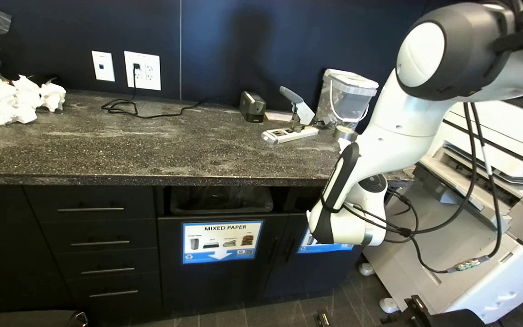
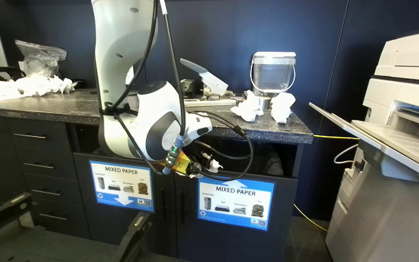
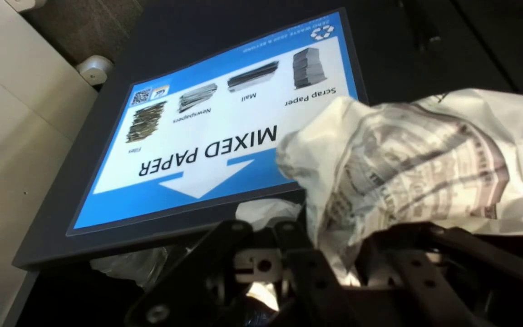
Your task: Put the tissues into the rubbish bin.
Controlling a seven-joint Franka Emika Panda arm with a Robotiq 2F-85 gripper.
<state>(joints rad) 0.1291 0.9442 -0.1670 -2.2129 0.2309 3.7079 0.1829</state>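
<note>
Tool (image 3: 352, 259) is clamped narrow on a crumpled tissue (image 3: 416, 163), whitish with some brownish print on it, most of it puffing out to one side of the fingers in the wrist view. There's a plain white bit (image 2: 215, 166) by the fingers too, can't tell if it's the same piece. All that hangs right at the slot of the black rubbish bin (image 2: 231, 242), near the blue-bordered MIXED PAPER sign (image 2: 236, 203); can't tell if any of it is past the lip. Twin bin (image 1: 211, 290) sits right beside it. Up on the counter (image 1: 152, 141) there are two loose wads (image 2: 248, 106) by the clear bucket (image 2: 272, 74), plus a whole pile of tissues (image 1: 21, 97) down the other end near a plastic bag (image 2: 42, 58).
</note>
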